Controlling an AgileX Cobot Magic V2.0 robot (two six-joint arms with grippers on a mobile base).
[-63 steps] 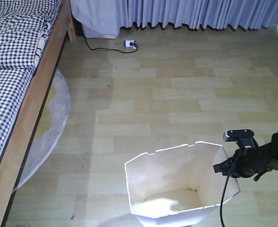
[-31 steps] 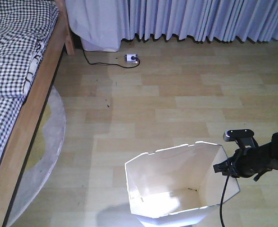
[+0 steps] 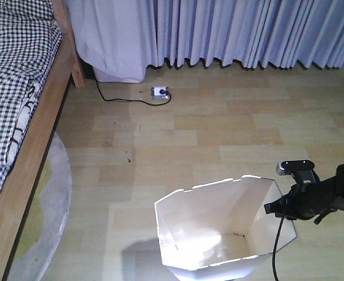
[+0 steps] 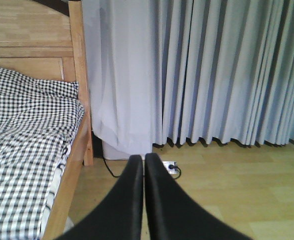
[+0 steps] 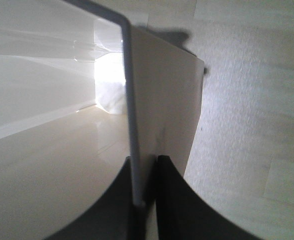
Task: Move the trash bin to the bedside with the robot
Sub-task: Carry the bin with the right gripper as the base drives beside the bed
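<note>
The trash bin [image 3: 210, 213] is held up off the wooden floor [image 3: 230, 134] at the bottom of the front view, well apart from the bed [image 3: 34, 149], which runs along the left edge with its checked bedding [image 3: 11, 76]. A round grey rug [image 3: 52, 216] lies beside the bed frame, between bed and bin. The black right arm [image 3: 336, 193] reaches in from the right, and the right tool [image 5: 145, 162] pinches the bin's right wall at the rim, one finger inside and one outside. The left tool [image 4: 143, 160] is pressed together with nothing between its fingers, facing the pale curtain [image 4: 212, 75] and the bedpost [image 4: 79, 75]. A white power strip [image 3: 160, 92] with a black cable [image 3: 116, 98] lies on the floor below the curtain.
</note>
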